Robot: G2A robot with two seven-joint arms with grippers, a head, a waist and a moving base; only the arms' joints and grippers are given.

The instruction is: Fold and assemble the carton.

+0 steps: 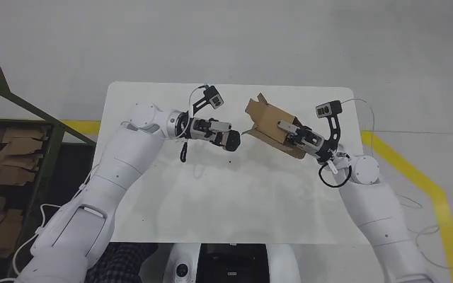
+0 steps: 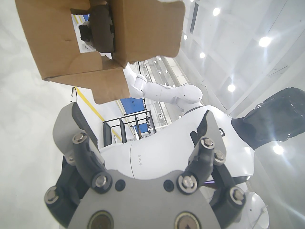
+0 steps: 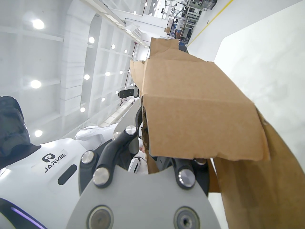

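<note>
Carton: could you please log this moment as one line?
carton: flaps open | right gripper: holds carton | left gripper: open, apart

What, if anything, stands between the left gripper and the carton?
Nothing visible does. The left gripper is open and empty, and it faces the carton across a small bare gap above the table. The right gripper grips the carton from its far side, out of that path.

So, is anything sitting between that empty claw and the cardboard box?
No. From above, the short gap between the left gripper and the box is bare table. In the left wrist view that gap is just air.
</note>
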